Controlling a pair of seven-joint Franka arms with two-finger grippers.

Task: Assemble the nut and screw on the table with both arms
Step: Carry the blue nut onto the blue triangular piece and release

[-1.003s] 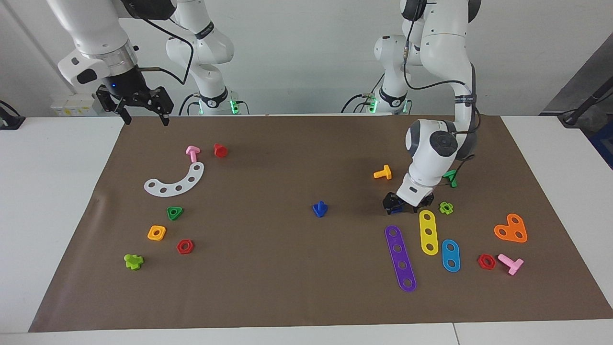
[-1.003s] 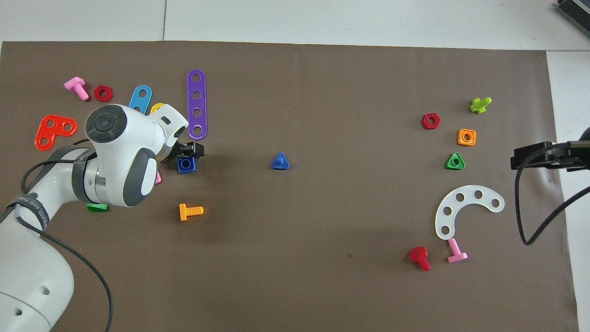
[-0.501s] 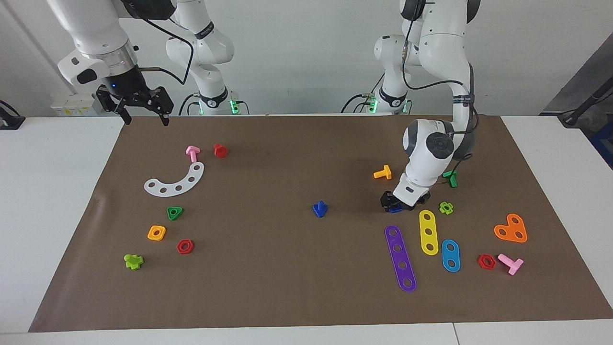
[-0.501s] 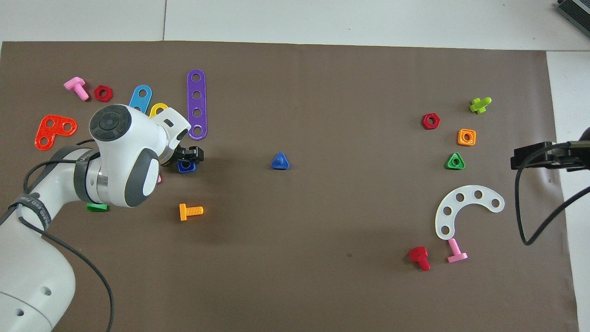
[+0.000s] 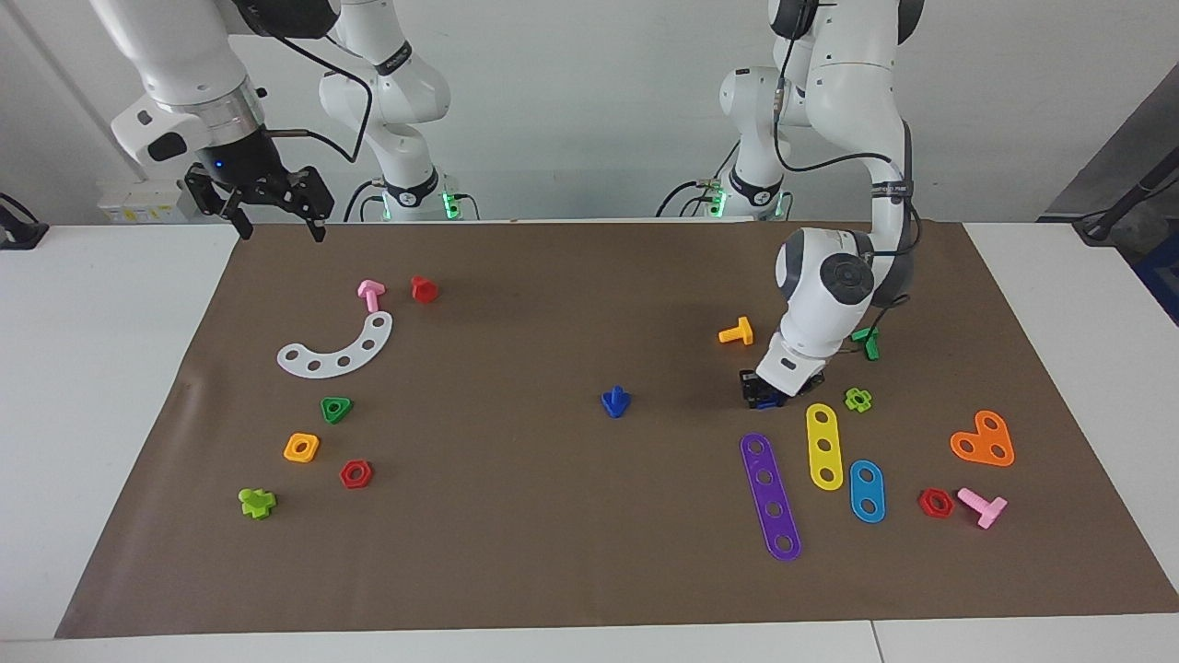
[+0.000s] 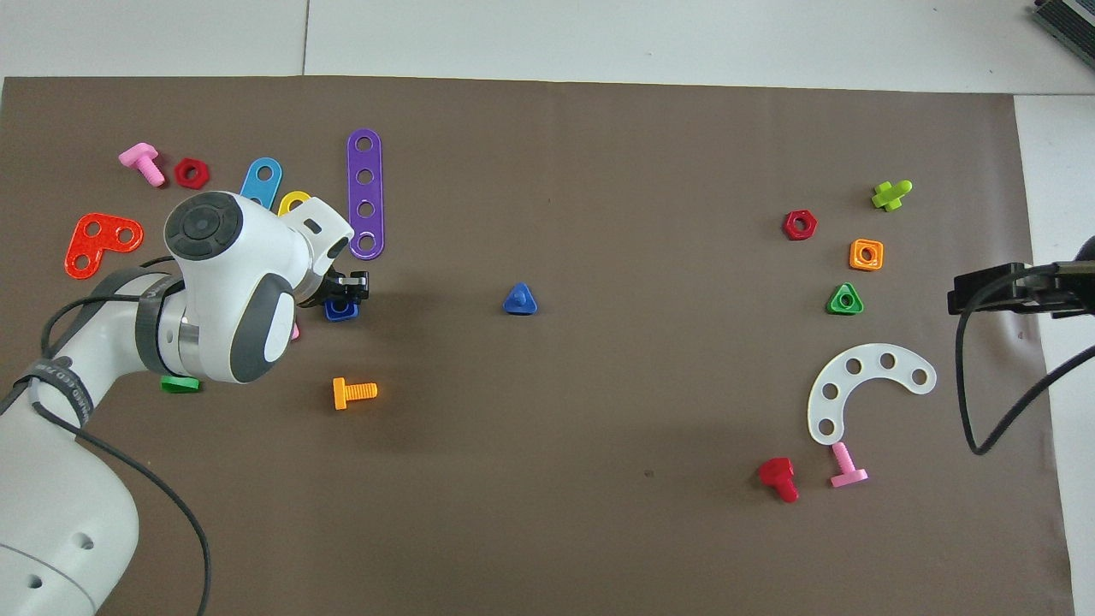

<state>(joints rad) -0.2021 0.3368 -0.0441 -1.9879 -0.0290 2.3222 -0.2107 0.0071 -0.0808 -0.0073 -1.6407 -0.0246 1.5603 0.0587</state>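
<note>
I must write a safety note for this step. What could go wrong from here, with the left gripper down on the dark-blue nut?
1. The left gripper is shut on the nut right beside the purple strip and yellow strip; lifting may nudge them.
2. Only an edge of the nut shows between the fingers, so the grip may be shallow and it could slip.
3. The screw stands alone mid-mat; the right gripper, open, waits over the mat's edge, so its reach is long.
</note>
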